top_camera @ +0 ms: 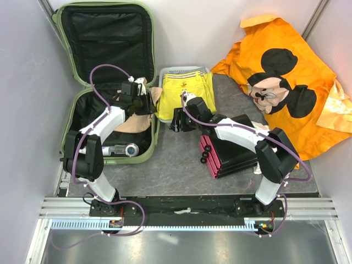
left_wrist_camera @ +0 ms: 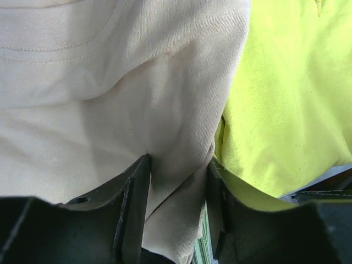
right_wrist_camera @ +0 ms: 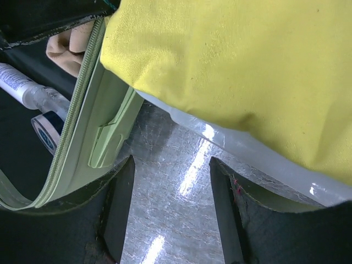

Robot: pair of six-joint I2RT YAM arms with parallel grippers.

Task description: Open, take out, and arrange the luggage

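With the luggage (top_camera: 104, 38) lying open at the tabletop's (right_wrist_camera: 170, 220) left, the left gripper (left_wrist_camera: 179, 165) is part open around a thin fold of beige garment (left_wrist_camera: 110, 110) (right gripper (right_wrist_camera: 170, 165) gapes empty nearby), which may slip free when lifted.

Left arm (top_camera: 107, 122) and right arm (top_camera: 236, 132) have white shells, black joints, looping purple cables (top_camera: 110, 65)

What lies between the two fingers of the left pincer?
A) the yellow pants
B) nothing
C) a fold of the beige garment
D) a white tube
C: the left wrist view shows the beige garment in a fold between the left pincer's still-open fingers, with the yellow pants beside it.
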